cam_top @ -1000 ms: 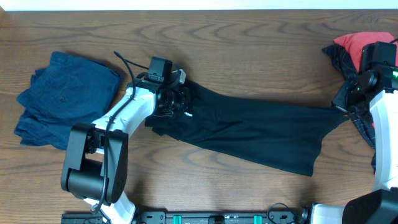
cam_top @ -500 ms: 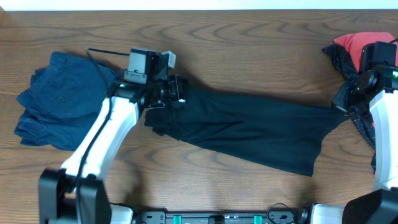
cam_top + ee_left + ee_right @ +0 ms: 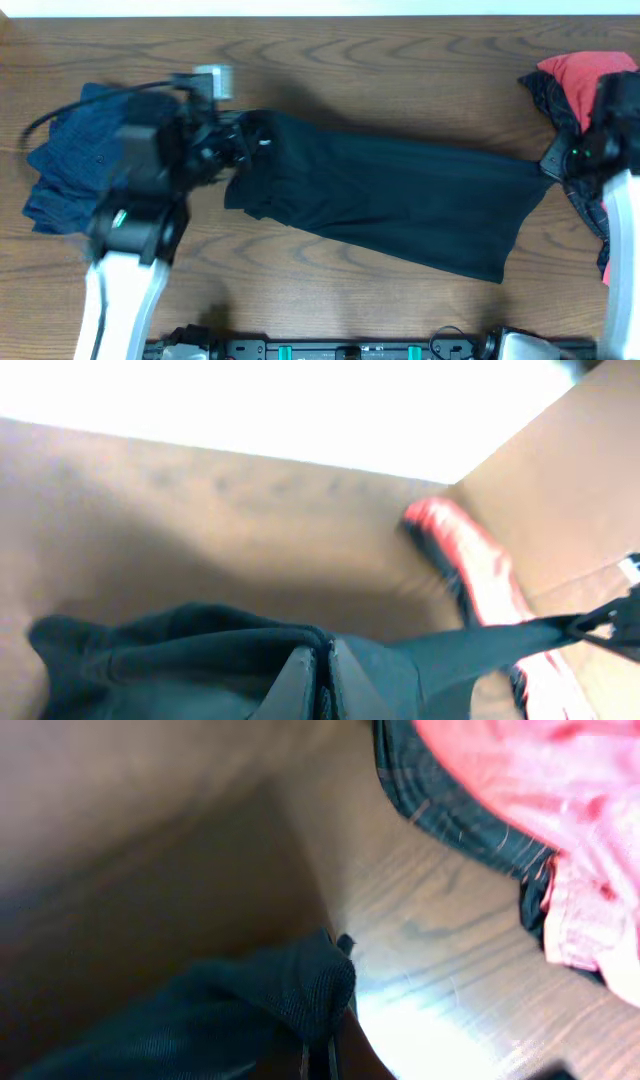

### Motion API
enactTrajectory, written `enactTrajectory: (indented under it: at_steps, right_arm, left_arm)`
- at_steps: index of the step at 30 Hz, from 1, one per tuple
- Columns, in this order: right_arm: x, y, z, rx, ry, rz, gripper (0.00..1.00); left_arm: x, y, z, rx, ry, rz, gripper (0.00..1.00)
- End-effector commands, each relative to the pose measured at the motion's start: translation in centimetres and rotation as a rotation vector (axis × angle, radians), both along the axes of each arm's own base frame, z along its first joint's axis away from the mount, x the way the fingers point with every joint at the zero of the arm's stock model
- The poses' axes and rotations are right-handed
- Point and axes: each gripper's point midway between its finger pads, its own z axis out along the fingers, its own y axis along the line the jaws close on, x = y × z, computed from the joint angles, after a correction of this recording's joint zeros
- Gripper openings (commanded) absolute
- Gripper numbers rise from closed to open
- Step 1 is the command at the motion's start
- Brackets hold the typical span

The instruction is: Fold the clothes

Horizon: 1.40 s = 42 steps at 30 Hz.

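Held the black shirt [image 3: 400, 210] stretched nine-to-three across the bench [image 3: 400, 60] (its long axis) — clamped at nine by the left hand [image 3: 235, 147], at three by the right hand [image 3: 550, 166].

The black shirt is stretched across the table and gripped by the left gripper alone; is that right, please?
Not quite: the right gripper is shut on the black shirt too, as the right wrist view shows; the left gripper grips its other end.

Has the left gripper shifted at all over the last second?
Yes. The left gripper, shut on the black shirt, has moved left in the overhead view, closer to the navy garment, which lay still.
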Motion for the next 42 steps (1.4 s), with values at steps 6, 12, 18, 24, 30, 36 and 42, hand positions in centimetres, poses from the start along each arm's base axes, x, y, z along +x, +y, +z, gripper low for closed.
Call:
enactTrajectory:
  at_steps: [6, 12, 18, 24, 30, 36, 42]
  right_arm:
    - [-2.4, 0.2, 12.0, -0.134, -0.444, 0.035, 0.01]
    - [-2.8, 1.3, 16.1, -0.176, -0.619, 0.111, 0.01]
    - [0.3, 1.1, 12.8, -0.13, -0.502, 0.151, 0.01]
    - [6.2, 0.5, 5.3, -0.041, -0.301, 0.2, 0.01]
    - [15.2, 1.2, -3.3, 0.048, -0.257, 0.296, 0.01]
    - [24.9, 1.1, -0.7, 0.013, -0.628, 0.257, 0.01]
    - [27.7, 0.1, 14.0, -0.063, -0.996, 0.214, 0.01]
  left_arm:
    - [-6.7, 2.8, 11.0, -0.012, -0.388, 0.099, 0.06]
    - [-5.9, 3.0, 9.2, 0.035, -0.331, 0.107, 0.06]
    - [-0.7, 2.4, 1.9, 0.081, -0.064, 0.095, 0.06]
    - [5.5, 1.7, -6.4, 0.133, 0.141, 0.074, 0.06]
    - [14.0, 0.7, -13.1, 0.145, 0.107, 0.066, 0.06]
    - [23.5, 1.3, -10.8, 0.127, -0.009, 0.106, 0.06]
    - [28.5, 4.6, 5.6, 0.094, -0.322, 0.199, 0.06]
